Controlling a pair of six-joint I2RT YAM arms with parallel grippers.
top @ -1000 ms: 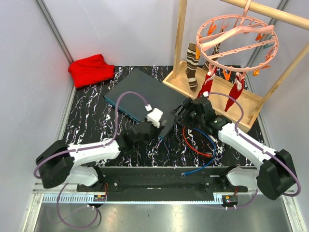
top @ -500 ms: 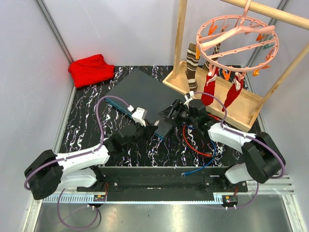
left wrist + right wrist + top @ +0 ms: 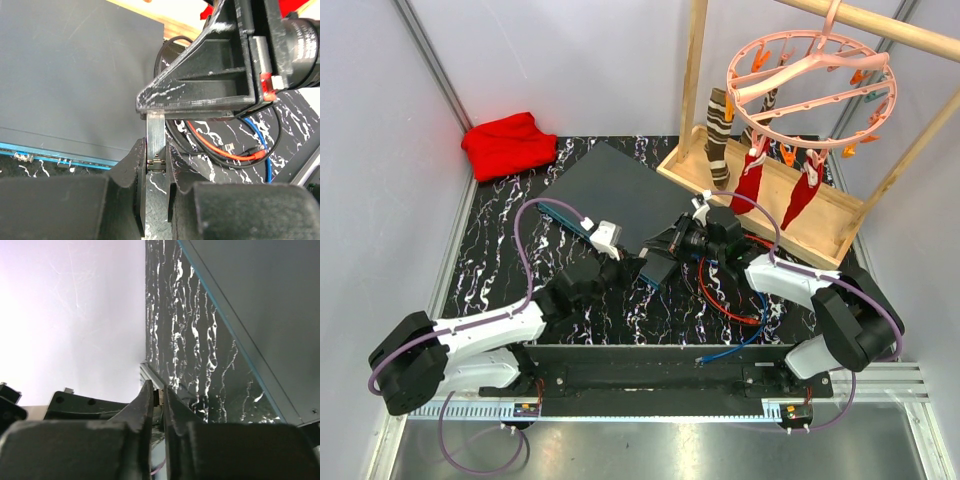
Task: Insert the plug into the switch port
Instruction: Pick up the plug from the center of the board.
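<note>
Lying flat — matte grey rectangular switch (image 3: 612, 188)

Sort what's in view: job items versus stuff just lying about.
Job:
switch
plug

Lying about:
red cloth
wooden rack
pink peg hanger
striped sock
red socks
red cable
blue cable

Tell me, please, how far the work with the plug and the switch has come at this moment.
Done: the plug is picked up and clamped in the left end effector. In hand: the right end effector is shut on the plug's other end, seemingly a handover or regrasp. Left: the plug is beside the switch, not yet in any socket of its teal front edge.
</note>
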